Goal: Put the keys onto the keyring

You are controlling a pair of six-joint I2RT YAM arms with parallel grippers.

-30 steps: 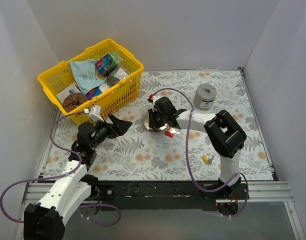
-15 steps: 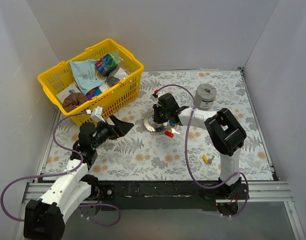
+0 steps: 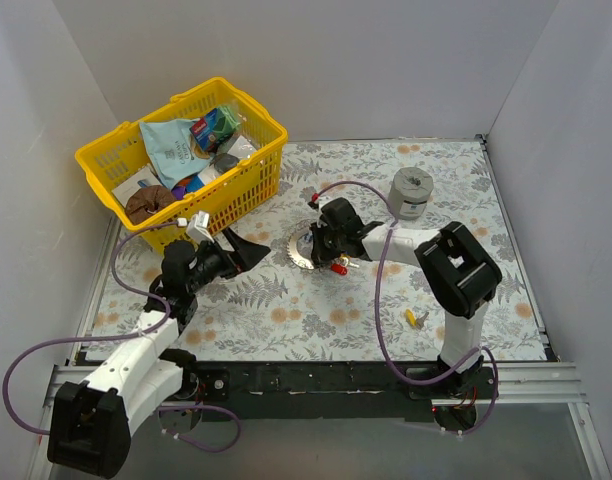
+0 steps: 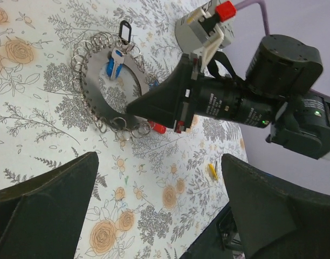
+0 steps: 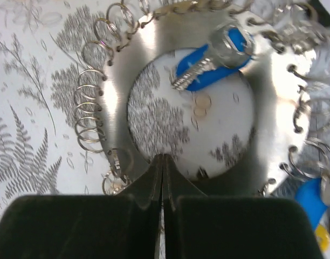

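Two arms of mine are reaching out over the flowered table [image 3: 286, 310], which is carrying everything here. At its far left corner a yellow basket [image 3: 236, 195] is sitting, heaped with packets and cloth. Toward the far right a grey roll [image 3: 410, 192] is standing on end, well apart from the basket.

My left pincer [image 3: 251, 250] is hanging released, its fingers spread wide and grasping nothing. It is sitting just in front of the basket and pointing at the keyring [image 3: 294, 245] from the left. The keyring is lying flat on the table near the middle. It is a silver disc with an open centre and small wire rings [image 5: 89, 127] threaded along its rim.

My right pincer [image 5: 162, 162] is clenched, its two fingers pressing together along a thin seam. The tips are sitting at the inner edge of the keyring, and I cannot tell whether they are pinching the metal or only meeting above it.

One blue-headed key [image 5: 208, 67] is lying partly over the keyring's plate and partly over its opening. A red-headed key [image 3: 338, 268] is lying just beside the rim on its near side. A yellow-headed key [image 3: 410, 318] is lying alone toward the near right, well apart from the keyring.
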